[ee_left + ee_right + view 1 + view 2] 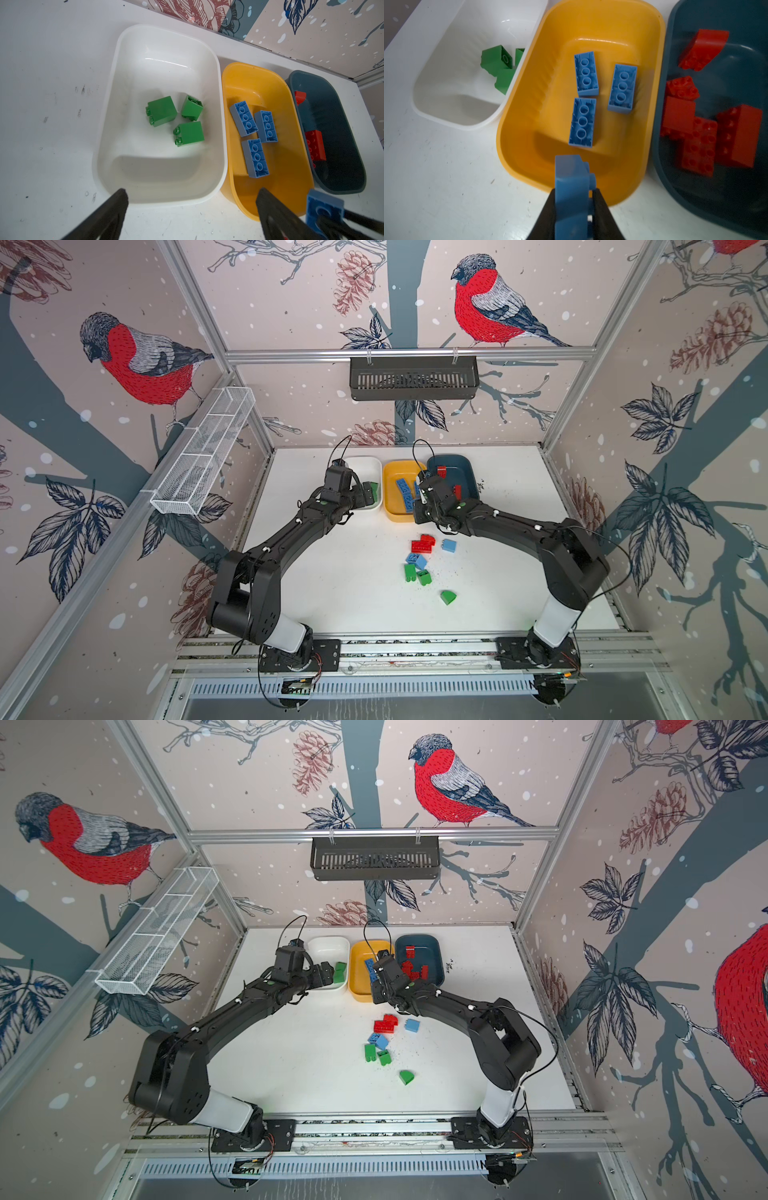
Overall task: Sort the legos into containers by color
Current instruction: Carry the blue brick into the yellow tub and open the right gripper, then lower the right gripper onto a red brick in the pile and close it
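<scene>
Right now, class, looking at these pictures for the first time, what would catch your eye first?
Three tubs in a row at the far edge of the table stand out: the white tub holds green bricks, the yellow tub blue bricks, the teal tub red bricks. The right hand grips a blue brick by the yellow tub's near rim. A loose cluster of mixed bricks lies mid-table.
</scene>
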Motion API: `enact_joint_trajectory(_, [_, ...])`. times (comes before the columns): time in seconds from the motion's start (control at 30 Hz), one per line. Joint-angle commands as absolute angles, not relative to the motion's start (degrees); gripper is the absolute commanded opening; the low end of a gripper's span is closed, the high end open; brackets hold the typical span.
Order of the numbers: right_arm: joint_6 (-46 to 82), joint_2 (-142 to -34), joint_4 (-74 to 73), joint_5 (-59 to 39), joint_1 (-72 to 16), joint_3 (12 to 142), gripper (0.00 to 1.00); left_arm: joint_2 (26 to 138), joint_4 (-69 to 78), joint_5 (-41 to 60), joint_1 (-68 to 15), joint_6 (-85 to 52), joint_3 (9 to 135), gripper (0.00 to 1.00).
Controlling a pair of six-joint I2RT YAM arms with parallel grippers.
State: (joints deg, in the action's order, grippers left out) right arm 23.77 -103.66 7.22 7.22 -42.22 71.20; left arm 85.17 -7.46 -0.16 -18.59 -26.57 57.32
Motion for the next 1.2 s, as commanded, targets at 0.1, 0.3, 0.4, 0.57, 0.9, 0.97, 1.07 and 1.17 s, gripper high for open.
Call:
enact_joint_trajectory(0.1, [22.1, -112.2, 7.2, 8.3, -40.9, 80.8, 0.3, 83.1, -9.0, 0.8, -18.7, -27.9, 54.2, 0.97])
enact_joint_trajectory(0.3, [19.0, -111.9, 9.5, 8.6, -41.3, 82.3, 0.5, 82.5, -9.7, 0.3, -19.9, -28.4, 53.6, 0.97])
enact_joint_trajectory(0.4, [19.8, -107.8, 10.4, 9.6, -41.3, 77.7, 0.61, 83.0, -9.6, -0.5, -21.2, -28.5, 54.0, 0.97])
enact_joint_trajectory(0.57, [26.3, -100.1, 13.8, 10.0, -42.5, 67.5, 0.74, 84.4, -9.6, -2.1, -23.1, -28.7, 55.5, 0.97])
enact_joint_trajectory(0.9, [37.5, -101.4, 18.3, 9.7, -45.4, 61.8, 0.84, 86.0, -8.6, -1.2, -23.7, -29.1, 56.6, 0.97])
enact_joint_trajectory(0.97, [38.7, -102.5, 18.2, 9.3, -45.4, 62.4, 0.84, 86.2, -8.7, -1.2, -23.7, -29.1, 56.6, 0.97])
enact_joint_trajectory(1.07, [39.5, -103.7, 18.3, 9.3, -45.8, 62.9, 0.82, 86.4, -9.0, -1.3, -23.8, -29.0, 56.5, 0.97])
enact_joint_trajectory(1.17, [40.0, -104.5, 18.6, 10.0, -45.8, 63.1, 0.79, 86.4, -9.1, -1.3, -23.8, -29.0, 56.4, 0.96])
